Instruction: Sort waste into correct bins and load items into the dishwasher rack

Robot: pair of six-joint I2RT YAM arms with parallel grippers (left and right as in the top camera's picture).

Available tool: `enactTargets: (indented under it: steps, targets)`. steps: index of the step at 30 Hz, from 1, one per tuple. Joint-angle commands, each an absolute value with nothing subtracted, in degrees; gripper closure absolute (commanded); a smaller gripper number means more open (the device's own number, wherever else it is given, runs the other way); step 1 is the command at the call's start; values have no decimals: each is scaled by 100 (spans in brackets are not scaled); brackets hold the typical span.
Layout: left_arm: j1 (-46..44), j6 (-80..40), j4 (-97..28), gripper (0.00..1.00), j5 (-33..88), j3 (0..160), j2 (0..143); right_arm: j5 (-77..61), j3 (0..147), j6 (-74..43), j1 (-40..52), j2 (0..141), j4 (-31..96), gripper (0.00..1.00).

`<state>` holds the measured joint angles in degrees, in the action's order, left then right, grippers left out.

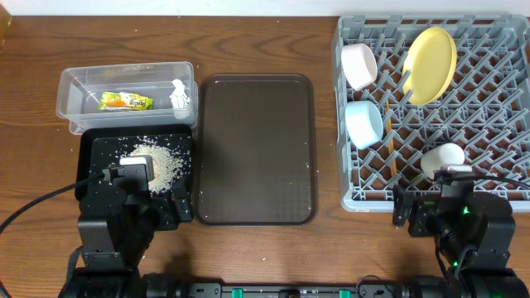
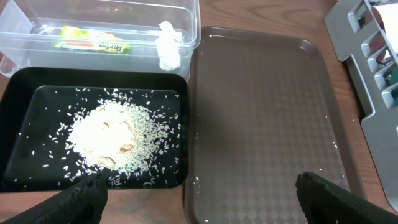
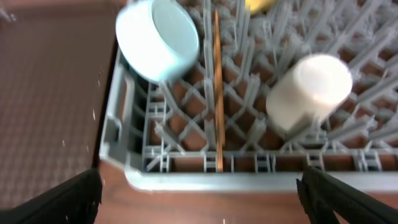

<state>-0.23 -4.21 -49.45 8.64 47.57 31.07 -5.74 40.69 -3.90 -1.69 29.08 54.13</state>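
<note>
The clear tub (image 1: 74, 87) holds the green-and-yellow wrapper (image 1: 126, 101) and the white tissue (image 1: 179, 93); both show in the left wrist view, wrapper (image 2: 93, 42) and tissue (image 2: 169, 50). The black tray (image 1: 91, 157) holds a heap of rice (image 1: 161, 163), also seen in the left wrist view (image 2: 112, 137). The grey rack (image 1: 497, 124) holds the yellow plate (image 1: 431, 64), white bowl (image 1: 359, 64), light blue bowl (image 1: 363, 122), white cup (image 1: 442, 157) and chopsticks (image 3: 217, 93). My left gripper (image 2: 199, 196) is open and empty at the tray's near edge. My right gripper (image 3: 199, 196) is open and empty before the rack's front rim.
The large dark brown serving tray (image 1: 257, 149) lies between the bins and the rack, with a few stray rice grains on it. A few grains also lie on the wooden table by the trays' edges.
</note>
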Motion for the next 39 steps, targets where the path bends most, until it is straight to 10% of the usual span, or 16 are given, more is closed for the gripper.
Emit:
enactTargets:
  steps: [1,39]
  targets:
    - [-25,-346,-4941,1,856,4727,3127,-539,4038,-445,-180,2886,5640,1]
    - [-25,-344,-4941,0,856,4727,3129,-497,32,3,-16,27,104,1]
